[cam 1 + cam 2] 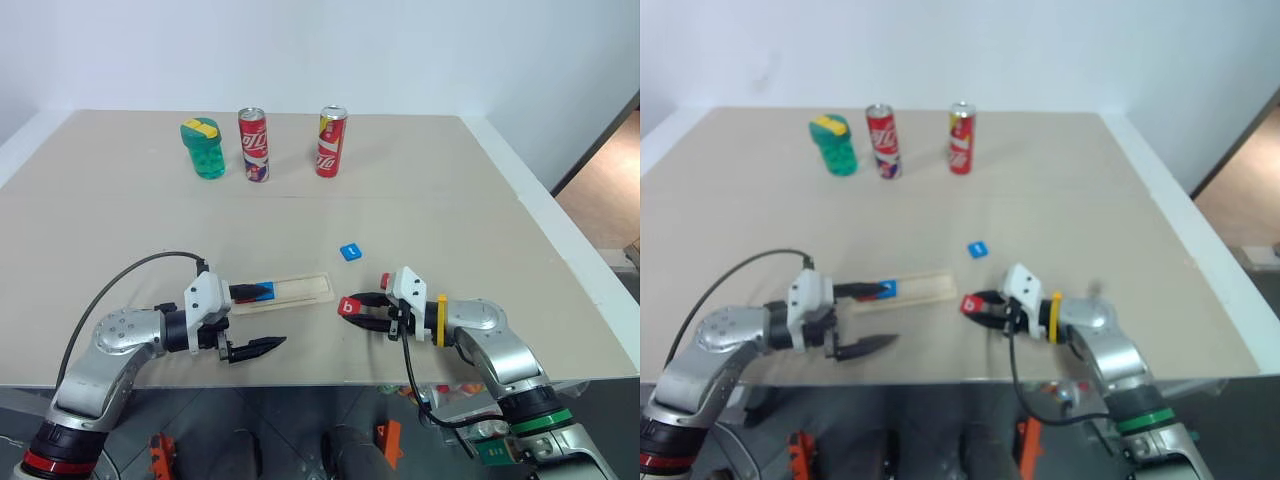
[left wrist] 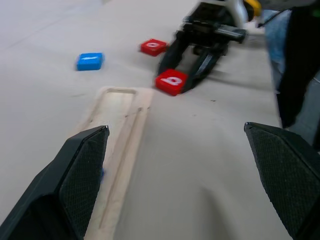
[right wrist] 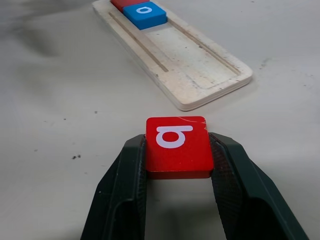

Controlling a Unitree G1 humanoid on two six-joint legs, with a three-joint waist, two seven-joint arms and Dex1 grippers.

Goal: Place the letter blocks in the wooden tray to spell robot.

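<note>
The right end effector [image 3: 177, 165] pinches a small flat red square block with a white letter b [image 3: 176, 146] between its two black fingers. Just ahead of it on the desk [image 1: 450, 200] lies the long pale wooden tray [image 3: 195, 65], with a blue o block [image 3: 145, 14] and a red block [image 3: 125, 2] at its far end. The left end effector [image 1: 255, 320] hangs wide open, holding nothing, beside that far end.

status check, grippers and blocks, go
Right gripper shut on red b block. Left gripper open by wooden tray. Nothing between block and tray.
</note>
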